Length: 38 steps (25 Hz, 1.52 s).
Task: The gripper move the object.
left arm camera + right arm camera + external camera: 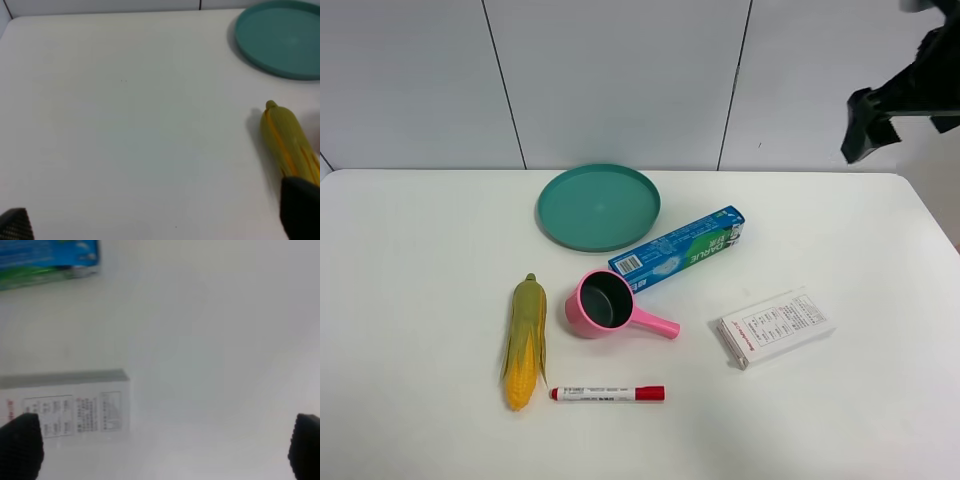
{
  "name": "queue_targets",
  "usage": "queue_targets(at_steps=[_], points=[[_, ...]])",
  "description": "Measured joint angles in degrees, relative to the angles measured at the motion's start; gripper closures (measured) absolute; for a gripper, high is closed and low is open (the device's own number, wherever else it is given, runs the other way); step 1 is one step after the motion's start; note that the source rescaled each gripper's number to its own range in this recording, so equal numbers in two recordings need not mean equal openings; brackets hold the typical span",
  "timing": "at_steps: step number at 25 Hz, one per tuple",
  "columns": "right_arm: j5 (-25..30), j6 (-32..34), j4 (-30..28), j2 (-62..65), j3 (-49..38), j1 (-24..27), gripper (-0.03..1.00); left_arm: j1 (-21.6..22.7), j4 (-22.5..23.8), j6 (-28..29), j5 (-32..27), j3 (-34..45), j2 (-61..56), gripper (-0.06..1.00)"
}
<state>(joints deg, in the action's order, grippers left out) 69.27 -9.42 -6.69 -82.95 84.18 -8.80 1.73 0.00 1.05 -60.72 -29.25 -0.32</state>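
With the right gripper (162,450) high, jaws spread wide and empty, I see the marker pen (608,393) lying near the desk (410,260) front beside the corn (524,341), so a sloppy descent could knock it rolling.

Bright, even overhead light, faint soft shadows; exterior view sharp, right wrist view blurred, left wrist slightly soft
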Motion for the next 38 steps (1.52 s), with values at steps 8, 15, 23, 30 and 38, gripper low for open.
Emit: queue_targets(at_steps=[8,15,23,30,38], points=[[0.06,0.11,-0.95,2.75,0.00,12.80,-0.03,0.00,0.00,0.00,0.00,0.00,0.00,-0.06],[0.12,0.82,-3.50,8.10,0.00,13.06,-0.03,0.00,0.00,0.00,0.00,0.00,0.00,-0.06],[0.18,3.43,-6.00,17.59,-0.04,13.06,-0.03,0.00,0.00,0.00,0.00,0.00,0.00,-0.06],[0.16,4.25,-6.00,31.87,-1.25,13.06,-0.03,0.00,0.00,0.00,0.00,0.00,0.00,-0.06],[0.22,4.47,-6.07,49.97,-19.27,13.06,-0.03,0.00,0.00,0.00,0.00,0.00,0.00,-0.06]])
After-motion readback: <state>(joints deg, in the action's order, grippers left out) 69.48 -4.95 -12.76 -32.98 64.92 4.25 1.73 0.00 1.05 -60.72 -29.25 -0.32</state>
